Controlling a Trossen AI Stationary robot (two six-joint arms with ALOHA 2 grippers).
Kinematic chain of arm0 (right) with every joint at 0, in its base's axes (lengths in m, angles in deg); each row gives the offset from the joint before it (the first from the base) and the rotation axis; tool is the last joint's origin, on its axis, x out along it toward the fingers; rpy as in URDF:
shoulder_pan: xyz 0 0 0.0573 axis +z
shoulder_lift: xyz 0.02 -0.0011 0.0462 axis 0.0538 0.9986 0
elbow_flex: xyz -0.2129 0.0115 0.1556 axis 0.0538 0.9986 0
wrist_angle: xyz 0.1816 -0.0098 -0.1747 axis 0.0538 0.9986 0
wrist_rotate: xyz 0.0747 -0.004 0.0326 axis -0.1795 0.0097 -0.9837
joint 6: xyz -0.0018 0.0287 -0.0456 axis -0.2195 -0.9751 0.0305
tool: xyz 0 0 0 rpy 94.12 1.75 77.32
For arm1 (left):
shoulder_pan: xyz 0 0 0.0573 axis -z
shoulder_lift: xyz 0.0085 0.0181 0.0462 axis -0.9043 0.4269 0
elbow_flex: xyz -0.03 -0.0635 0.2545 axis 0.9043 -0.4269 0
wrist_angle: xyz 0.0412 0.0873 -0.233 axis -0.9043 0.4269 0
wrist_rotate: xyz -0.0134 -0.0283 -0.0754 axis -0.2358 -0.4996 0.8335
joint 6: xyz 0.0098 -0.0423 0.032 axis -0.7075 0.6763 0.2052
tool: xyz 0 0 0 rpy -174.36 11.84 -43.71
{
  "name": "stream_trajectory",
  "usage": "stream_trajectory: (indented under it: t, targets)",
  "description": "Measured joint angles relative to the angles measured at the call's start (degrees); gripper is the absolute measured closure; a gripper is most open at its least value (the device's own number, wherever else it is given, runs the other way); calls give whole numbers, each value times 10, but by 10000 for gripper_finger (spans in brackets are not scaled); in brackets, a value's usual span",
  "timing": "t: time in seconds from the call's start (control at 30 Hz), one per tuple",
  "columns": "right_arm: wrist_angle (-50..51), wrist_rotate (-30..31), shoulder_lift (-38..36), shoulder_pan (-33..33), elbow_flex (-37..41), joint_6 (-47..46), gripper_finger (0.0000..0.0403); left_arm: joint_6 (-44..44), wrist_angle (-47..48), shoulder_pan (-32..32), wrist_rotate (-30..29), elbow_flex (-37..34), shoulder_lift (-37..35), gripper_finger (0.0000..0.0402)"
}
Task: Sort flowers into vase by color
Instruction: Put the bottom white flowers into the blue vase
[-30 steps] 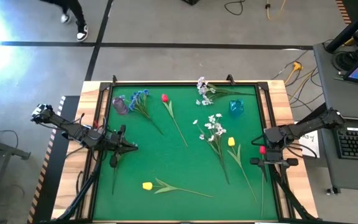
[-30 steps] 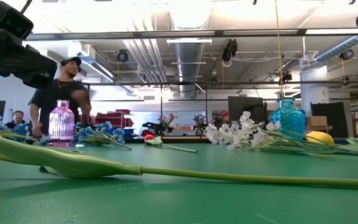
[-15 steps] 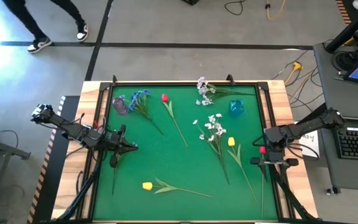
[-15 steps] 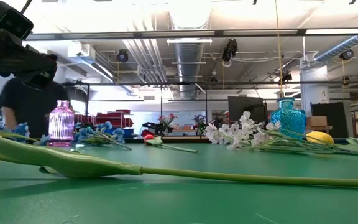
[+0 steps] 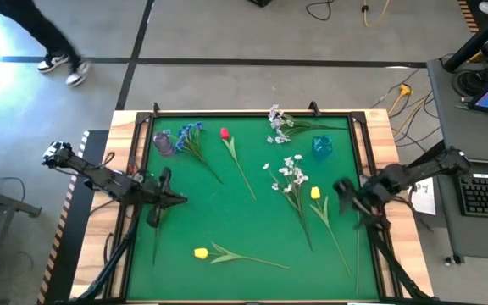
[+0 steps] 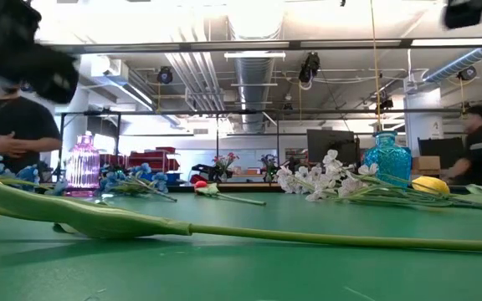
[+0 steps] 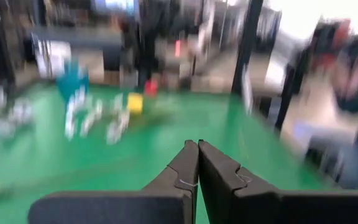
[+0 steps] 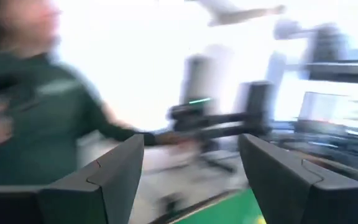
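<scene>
Flowers lie flat on the green mat (image 5: 227, 220). A blue cluster (image 5: 191, 134) lies beside the pink vase (image 5: 164, 144), with a red tulip (image 5: 224, 133) to its right. One white spray (image 5: 280, 124) is next to the teal vase (image 5: 322, 146), and another (image 5: 291, 170) is at mid-mat. One yellow tulip (image 5: 315, 193) lies at the right, another (image 5: 200, 252) near the front. My left gripper (image 5: 156, 203) hovers shut over the mat's left part. My right gripper (image 5: 344, 189) is open above the mat's right edge, just right of the yellow tulip.
A black frame (image 5: 125, 169) borders the mat. Both vases stand upright near the far edge, pink (image 6: 82, 165) on the left and teal (image 6: 387, 156) on the right. Bare mat lies between the red tulip's stem and my left gripper. People (image 6: 7, 134) move in the room beyond the table.
My right gripper has swung from the table's right edge in over the mat, toward the yellow tulip, turning as it went. A person has walked left past the far side of the table. The flowers and vases have stayed in place.
</scene>
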Motion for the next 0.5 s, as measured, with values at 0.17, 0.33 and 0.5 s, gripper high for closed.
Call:
stream_trajectory:
  t: [0.17,0.33,0.5]
  targets:
    - [-13,274,26,0,-1,-99,148,-70,-195,0,-14,0,1,402]
    - [-12,315,70,0,-20,-139,142,-90,-312,0,-15,0,0,402]
    - [14,318,115,-5,-63,-171,136,-90,-367,0,-15,0,0,402]
